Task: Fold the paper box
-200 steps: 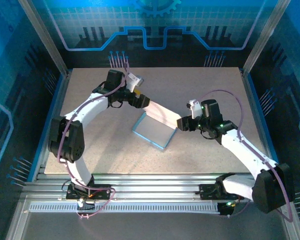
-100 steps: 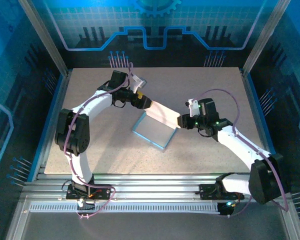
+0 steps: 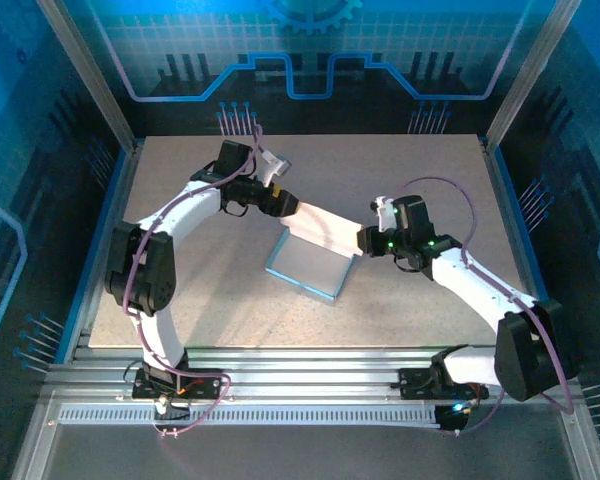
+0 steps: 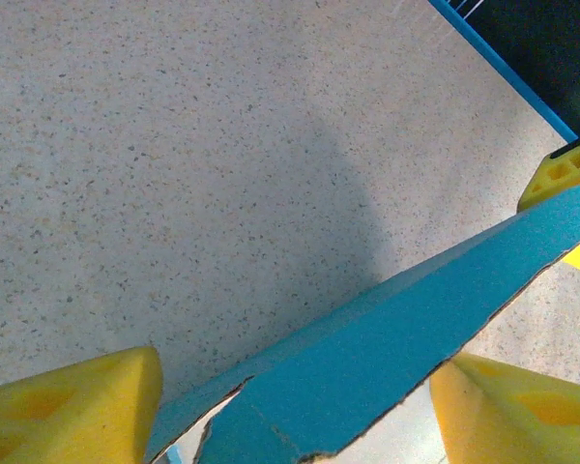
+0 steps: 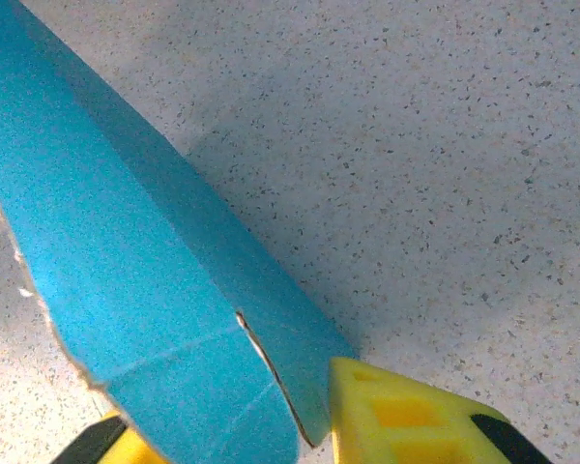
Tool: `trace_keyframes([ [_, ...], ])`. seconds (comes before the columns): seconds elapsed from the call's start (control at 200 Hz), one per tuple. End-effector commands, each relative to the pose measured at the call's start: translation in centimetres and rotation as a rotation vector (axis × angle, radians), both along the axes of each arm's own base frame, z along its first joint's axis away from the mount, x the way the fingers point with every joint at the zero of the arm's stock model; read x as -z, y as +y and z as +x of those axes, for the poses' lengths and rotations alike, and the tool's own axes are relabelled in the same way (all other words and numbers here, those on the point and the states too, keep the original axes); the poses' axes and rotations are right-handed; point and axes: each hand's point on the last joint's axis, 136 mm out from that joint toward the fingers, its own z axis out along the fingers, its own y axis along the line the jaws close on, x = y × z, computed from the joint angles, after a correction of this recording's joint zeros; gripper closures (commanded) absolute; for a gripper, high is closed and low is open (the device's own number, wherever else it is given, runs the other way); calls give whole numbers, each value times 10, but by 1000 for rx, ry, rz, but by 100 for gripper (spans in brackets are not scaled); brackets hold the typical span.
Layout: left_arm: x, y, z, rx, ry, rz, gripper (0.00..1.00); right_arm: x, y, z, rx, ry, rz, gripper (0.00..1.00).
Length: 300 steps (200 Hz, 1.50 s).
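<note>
The light blue paper box (image 3: 302,265) lies at the middle of the table, one long flap raised along its far side. My left gripper (image 3: 286,206) is at the flap's left end. In the left wrist view the blue card (image 4: 416,319) runs between the two yellow fingers (image 4: 72,406), which stand wide with a gap showing, so this gripper (image 4: 295,416) is open. My right gripper (image 3: 364,241) is at the flap's right end. There the folded blue card (image 5: 106,242) fills the space between the fingers (image 5: 406,420), and this gripper (image 5: 222,435) is shut on it.
The speckled table (image 3: 410,170) has a raised blue rim (image 3: 108,215) on the left and a metal frame along the near edge. A yellow finger of the right gripper (image 4: 561,179) shows at the far end of the flap in the left wrist view.
The right gripper closed on the flap's end. The left gripper narrowed around the other end. The flap stands about as upright as before.
</note>
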Motion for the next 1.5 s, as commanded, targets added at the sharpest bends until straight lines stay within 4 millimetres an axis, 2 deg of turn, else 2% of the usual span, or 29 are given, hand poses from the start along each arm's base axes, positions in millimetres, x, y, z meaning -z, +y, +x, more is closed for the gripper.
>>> trace_keyframes([
  [0.0, -8, 5, -9, -14, 10, 13, 30, -16, 6, 10, -2, -52, 7, 77],
  [0.37, -2, 3, -21, -43, 16, 90, 30, -11, 8, 13, 6, -44, -12, 79],
  [0.58, -5, 3, -25, -94, 40, 69, 31, -5, 9, 10, 3, -33, -33, 79],
  [0.871, -10, 6, -42, -136, 57, 67, 33, -12, 6, 5, -7, -52, -59, 81],
  [1.141, -2, 0, -55, -186, 99, 62, 34, -12, 1, 3, 21, -38, -76, 83],
  [1.331, 5, 8, -63, -208, 95, 112, 32, -12, 0, 4, 39, -40, -84, 84],
  [1.496, 0, 10, -67, -180, 79, 140, 30, -11, 3, 3, 19, -38, -85, 84],
])
